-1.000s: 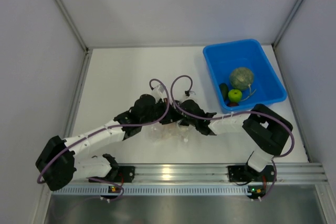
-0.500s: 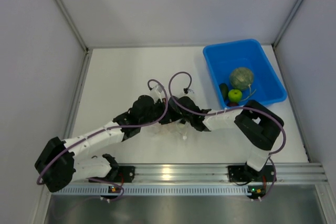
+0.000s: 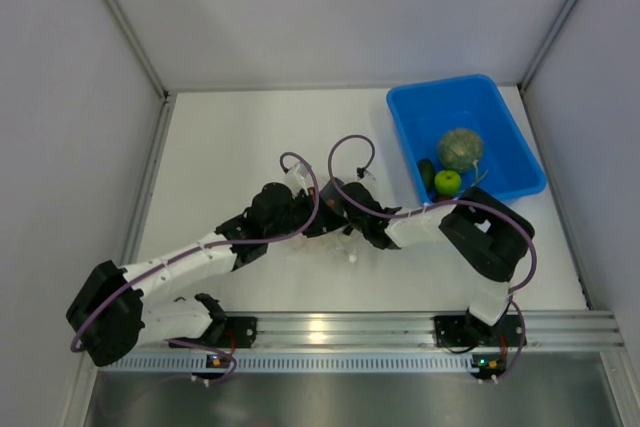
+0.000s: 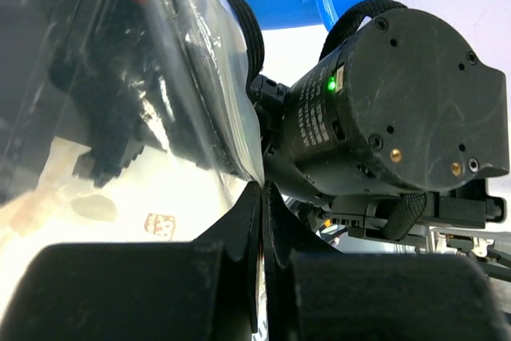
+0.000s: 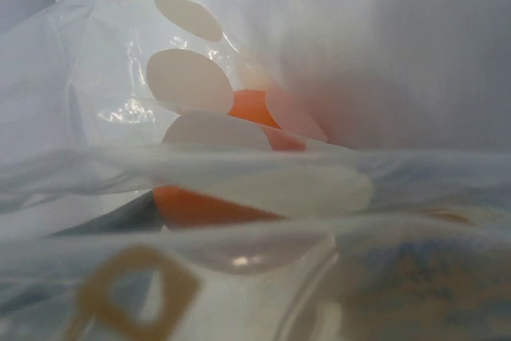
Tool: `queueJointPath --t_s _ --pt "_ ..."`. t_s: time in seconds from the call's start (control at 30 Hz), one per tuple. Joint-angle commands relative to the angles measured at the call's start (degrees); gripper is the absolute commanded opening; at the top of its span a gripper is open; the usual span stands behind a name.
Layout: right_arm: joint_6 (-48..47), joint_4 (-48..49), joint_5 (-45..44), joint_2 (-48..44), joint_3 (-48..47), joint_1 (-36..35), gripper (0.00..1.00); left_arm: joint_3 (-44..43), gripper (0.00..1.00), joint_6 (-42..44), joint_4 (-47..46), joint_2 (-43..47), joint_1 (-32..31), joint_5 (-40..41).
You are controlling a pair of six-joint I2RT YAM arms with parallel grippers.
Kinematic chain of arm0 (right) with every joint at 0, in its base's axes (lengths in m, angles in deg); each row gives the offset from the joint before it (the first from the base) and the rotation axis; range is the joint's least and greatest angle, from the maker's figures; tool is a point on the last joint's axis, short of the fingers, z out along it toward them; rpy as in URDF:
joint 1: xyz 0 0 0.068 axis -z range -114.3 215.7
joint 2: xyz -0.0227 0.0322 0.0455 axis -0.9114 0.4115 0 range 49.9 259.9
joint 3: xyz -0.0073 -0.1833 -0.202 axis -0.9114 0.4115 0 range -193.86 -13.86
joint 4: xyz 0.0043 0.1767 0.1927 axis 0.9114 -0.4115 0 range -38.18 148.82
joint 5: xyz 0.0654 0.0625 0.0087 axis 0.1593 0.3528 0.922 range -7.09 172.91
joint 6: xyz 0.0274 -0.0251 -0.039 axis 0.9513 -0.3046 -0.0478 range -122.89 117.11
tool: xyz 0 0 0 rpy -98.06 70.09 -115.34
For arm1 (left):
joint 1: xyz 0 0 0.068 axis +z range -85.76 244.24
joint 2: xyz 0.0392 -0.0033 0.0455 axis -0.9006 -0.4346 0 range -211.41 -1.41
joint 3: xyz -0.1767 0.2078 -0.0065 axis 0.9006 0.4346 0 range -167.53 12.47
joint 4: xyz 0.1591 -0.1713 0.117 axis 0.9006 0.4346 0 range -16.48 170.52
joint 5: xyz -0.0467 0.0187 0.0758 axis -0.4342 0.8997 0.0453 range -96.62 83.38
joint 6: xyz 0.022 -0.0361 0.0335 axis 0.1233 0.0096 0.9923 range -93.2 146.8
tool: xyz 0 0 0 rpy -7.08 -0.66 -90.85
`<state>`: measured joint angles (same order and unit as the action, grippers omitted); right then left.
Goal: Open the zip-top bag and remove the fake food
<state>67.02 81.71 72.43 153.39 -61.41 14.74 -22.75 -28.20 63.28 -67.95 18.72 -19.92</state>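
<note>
L arm [image 3: 190, 259] lies low from its base at the near-left corner. Its forearm slants up and right to mid table [image 3: 230, 137], w/ the wrist level and the left gripper [image 4: 261, 197] aimed right. R arm [image 3: 480, 237] is folded tight: elbow hunched just near of the blue bin [image 3: 500, 97], forearm doubled back to the left, so the right gripper [image 3: 342, 222] meets the left one nose to nose.

The zip-top bag [image 4: 104, 117] sits between the two grippers at mid table, mostly hidden under them in the top view. L jaws are together, pinching a thin edge of the bag's film. In the left wrist view the film stretches up and away from that pinch, w/ the R wrist's black housing close behind it. R jaws: can't tell, since the right wrist cam is buried in dotted plastic and shows no fingers.

An orange [image 5: 249, 108] shows through the film, inside the bag. The melon [image 3: 460, 147], green apple [image 3: 447, 181] and dark piece [image 3: 428, 171] lie in the bin, apple and dark piece touching at its near-left side.
</note>
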Motion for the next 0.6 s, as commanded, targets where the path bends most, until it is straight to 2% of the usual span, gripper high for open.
queueJointPath --t_s 0.0,0.33,0.43,0.47,0.57 --pt "4.4 2.4 -5.0 0.4 1.8 2.6 0.84 1.1 0.0 -0.8 -2.5 0.5 -0.9 -4.9" --pt "8.6 -1.6 -6.3 2.7 1.8 4.9 0.86 1.8 0.0 -1.1 -2.8 1.4 -1.0 -5.1" --pt "8.7 -1.5 -5.3 3.6 1.7 5.3 0.91 1.8 0.0 -1.0 -2.7 1.4 -1.0 -5.2" --pt "8.7 -1.4 -5.0 3.6 1.7 5.5 0.96 1.8 0.0 -0.9 -2.7 1.4 -1.0 -5.2" --pt "8.4 -0.6 -4.8 3.5 2.1 6.0 0.92 1.9 0.0 -1.0 -2.8 1.2 -1.0 -5.2"
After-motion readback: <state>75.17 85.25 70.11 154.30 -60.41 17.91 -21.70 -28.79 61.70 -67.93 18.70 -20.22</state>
